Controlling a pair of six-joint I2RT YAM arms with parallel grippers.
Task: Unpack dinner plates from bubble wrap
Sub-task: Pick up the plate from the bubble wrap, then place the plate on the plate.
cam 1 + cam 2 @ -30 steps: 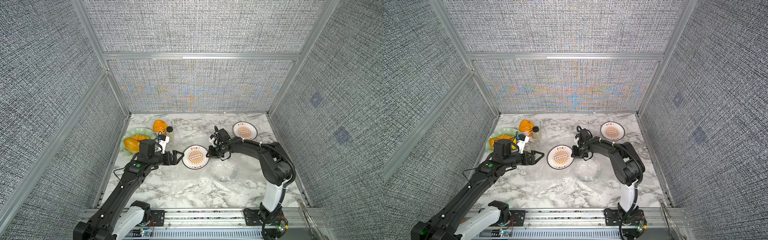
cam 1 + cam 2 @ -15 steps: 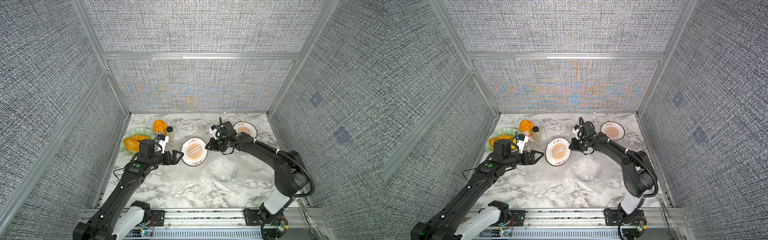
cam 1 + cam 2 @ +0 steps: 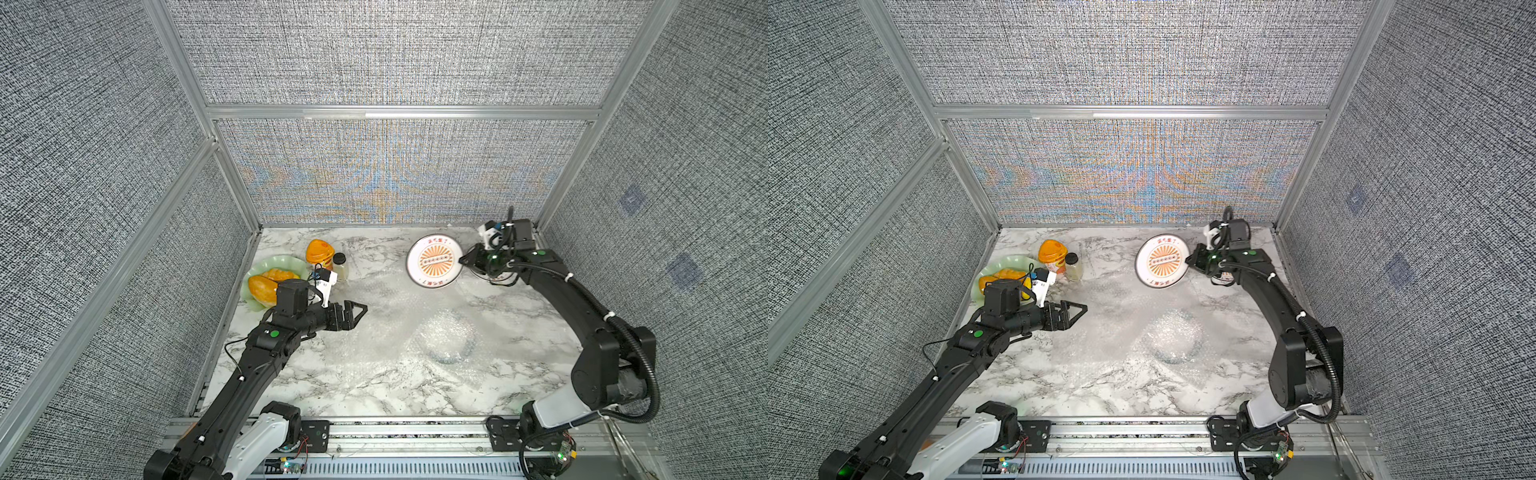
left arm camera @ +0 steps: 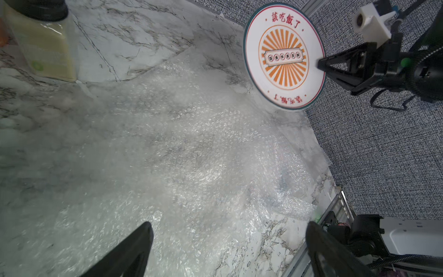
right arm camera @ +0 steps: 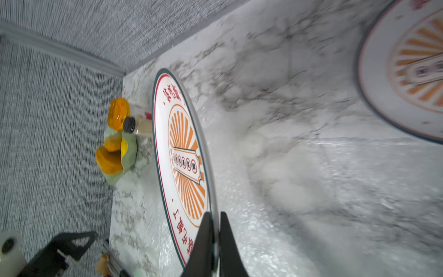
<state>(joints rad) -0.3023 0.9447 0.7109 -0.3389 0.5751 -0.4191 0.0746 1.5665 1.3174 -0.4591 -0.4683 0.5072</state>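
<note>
My right gripper (image 3: 462,262) (image 5: 215,214) is shut on the rim of a white dinner plate (image 3: 434,261) (image 3: 1160,261) (image 5: 184,148) with an orange sunburst centre. It holds the plate tilted on edge above the table's back right. A second sunburst plate (image 5: 407,72) lies flat beside it, mostly hidden under that arm in both top views. Bubble wrap (image 3: 395,299) (image 4: 179,144) spreads over the table's middle. A round mound (image 3: 446,338) (image 3: 1173,338) in it shows a dark rim underneath. My left gripper (image 3: 359,316) (image 4: 229,225) hangs open over the wrap's left edge, holding nothing.
A wavy pale green dish (image 3: 270,262) with orange food sits at the back left. Beside it stand an orange-lidded cup (image 3: 319,251) and a small black-capped bottle (image 3: 340,266). Grey walls close in on three sides. A metal rail (image 3: 395,428) runs along the front.
My right gripper has lifted the sunburst plate from the table's middle and carried it to the back right, tipping it on edge. The left arm has stayed put.
</note>
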